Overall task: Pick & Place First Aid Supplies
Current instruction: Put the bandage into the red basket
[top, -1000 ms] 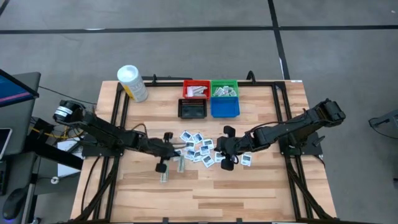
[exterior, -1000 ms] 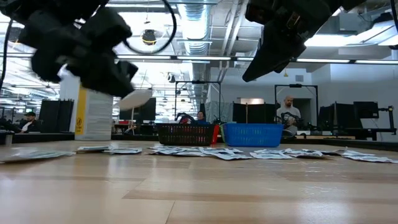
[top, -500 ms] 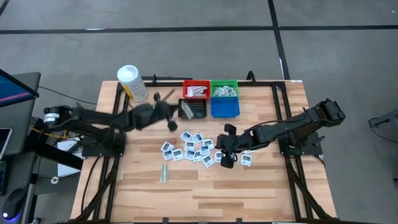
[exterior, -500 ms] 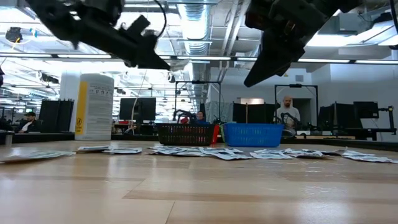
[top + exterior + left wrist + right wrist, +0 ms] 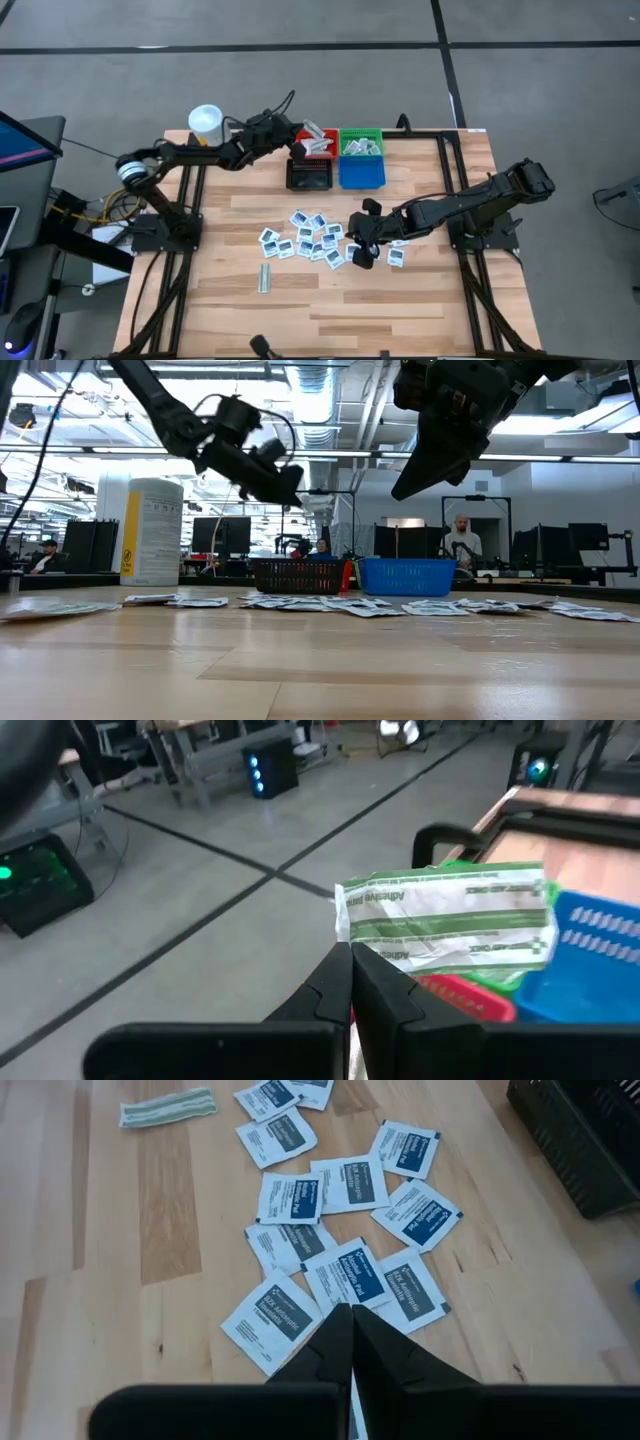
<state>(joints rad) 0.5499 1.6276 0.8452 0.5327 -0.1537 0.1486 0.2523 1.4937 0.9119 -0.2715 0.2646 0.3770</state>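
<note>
My left gripper (image 5: 300, 136) is shut on a narrow pale green-white strip (image 5: 445, 918) above the red bin (image 5: 333, 140) at the table's far side. It also shows in the low view (image 5: 288, 486). Several square white packets with blue print (image 5: 312, 238) lie flat on the wood mid-table, and they also show in the right wrist view (image 5: 345, 1230). One more strip (image 5: 265, 276) lies flat to their near left. My right gripper (image 5: 362, 244) hangs shut above the packets' right edge, clear of the table (image 5: 412, 480). My left gripper pinches the strip by its lower edge near one end (image 5: 362, 946) between its two fingers. The fingers slant down from the table's left. The strip sticks out past the fingertips, lifted clear, over the red bin (image 5: 460, 996).
The red bin and green bin (image 5: 360, 132) hold strips and packets. A black bin (image 5: 309, 177) and a blue bin (image 5: 362, 175) stand just nearer. A white tub (image 5: 207, 125) stands at the far left. People sit in the room beyond the table (image 5: 462, 540).
My left gripper has carried the strip from the near-middle of the table, beside the other strip, up and toward the far edge, until it is over the red bin. It stays shut on the strip. My right gripper has kept still.
</note>
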